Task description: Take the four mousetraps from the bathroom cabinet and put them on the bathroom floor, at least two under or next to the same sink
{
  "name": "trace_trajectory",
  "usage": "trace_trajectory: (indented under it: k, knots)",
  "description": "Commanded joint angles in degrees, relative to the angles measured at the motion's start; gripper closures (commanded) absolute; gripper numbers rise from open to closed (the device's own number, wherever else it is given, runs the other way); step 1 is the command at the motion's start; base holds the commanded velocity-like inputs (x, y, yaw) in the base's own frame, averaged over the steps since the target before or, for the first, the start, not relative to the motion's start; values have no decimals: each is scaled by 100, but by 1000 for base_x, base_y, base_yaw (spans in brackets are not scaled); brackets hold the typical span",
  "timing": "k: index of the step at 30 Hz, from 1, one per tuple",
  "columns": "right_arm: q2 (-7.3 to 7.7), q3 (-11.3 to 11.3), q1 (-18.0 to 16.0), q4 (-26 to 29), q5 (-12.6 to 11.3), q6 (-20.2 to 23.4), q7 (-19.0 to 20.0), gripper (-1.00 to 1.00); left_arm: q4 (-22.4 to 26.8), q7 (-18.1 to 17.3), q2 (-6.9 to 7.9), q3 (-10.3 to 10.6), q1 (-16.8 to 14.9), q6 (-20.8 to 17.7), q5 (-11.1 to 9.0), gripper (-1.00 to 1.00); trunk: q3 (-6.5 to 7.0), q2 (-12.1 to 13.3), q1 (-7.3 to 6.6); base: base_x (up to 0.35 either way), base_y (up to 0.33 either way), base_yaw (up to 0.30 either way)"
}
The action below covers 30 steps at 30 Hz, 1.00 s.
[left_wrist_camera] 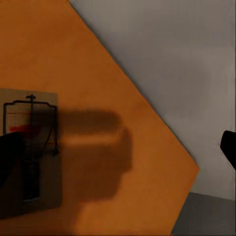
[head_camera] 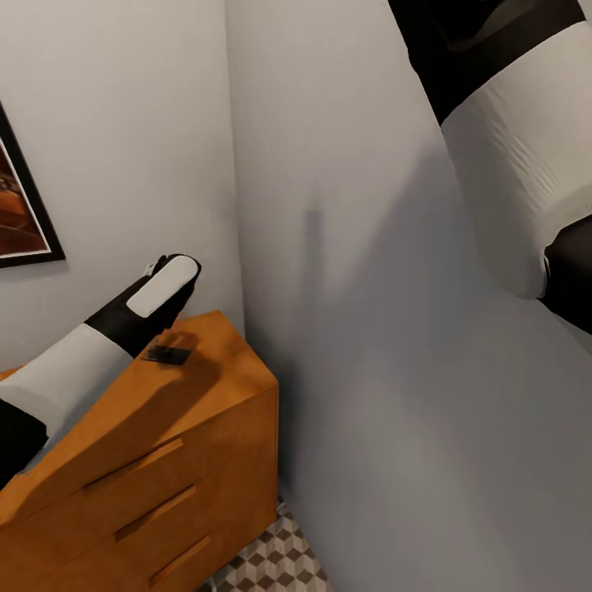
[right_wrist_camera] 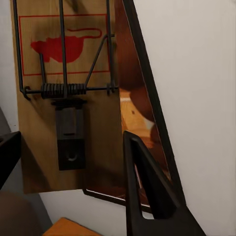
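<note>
One mousetrap, a small dark plate, lies on top of the orange-brown cabinet near its back corner. My left gripper hangs just above it and is open, with one finger overlapping that mousetrap and the cabinet top beneath. My right arm is raised at the upper right. In the right wrist view, a second mousetrap with a red mouse print and wire spring sits between the fingers of my right gripper, which is shut on it.
White walls meet in a corner right behind the cabinet. A black-framed picture hangs on the left wall. A patch of cube-patterned floor tiles shows beside the cabinet's base. The cabinet's drawers have slim bar handles.
</note>
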State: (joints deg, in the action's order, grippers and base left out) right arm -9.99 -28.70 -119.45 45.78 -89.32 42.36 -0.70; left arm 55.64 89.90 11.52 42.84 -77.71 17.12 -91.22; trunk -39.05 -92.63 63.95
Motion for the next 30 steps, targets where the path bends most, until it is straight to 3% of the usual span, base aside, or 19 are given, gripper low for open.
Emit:
trace_trajectory:
  k: [1,2,4,10,24,27,30]
  knots:
    - [0,-30,-8,545,-32,9,-13,100,-4544,10,-1629,-1290,-3216,-3736,2338,-100,-6,0,1,0,0,0]
    - [0,-30,-8,577,-32,7,-15,100,-4661,10,-1652,-1295,-3222,-3764,2537,-100,-6,0,1,0,0,0]
    - [0,-30,-8,621,-32,3,-16,100,-4784,10,-1676,-1300,-3208,-3791,2746,-100,-6,0,1,0,0,0]
    - [0,-30,-8,651,-32,-1,-48,100,-4872,10,-1677,-1310,-2952,-3755,2850,-100,-6,0,1,0,0,0]
    - [0,-30,-8,736,-41,-8,-140,100,-5199,3,-1689,-1319,-2800,-3708,2846,-100,-6,0,1,0,0,0]
    - [0,-30,-8,758,-41,-9,-141,100,-5299,0,-1690,-1323,-2761,-3702,2759,-100,-6,0,1,0,0,0]
    - [0,-30,-8,775,-41,-9,-141,100,-5344,-26,-1668,-1327,-2740,-3674,2525,-100,-6,0,1,0,0,0]
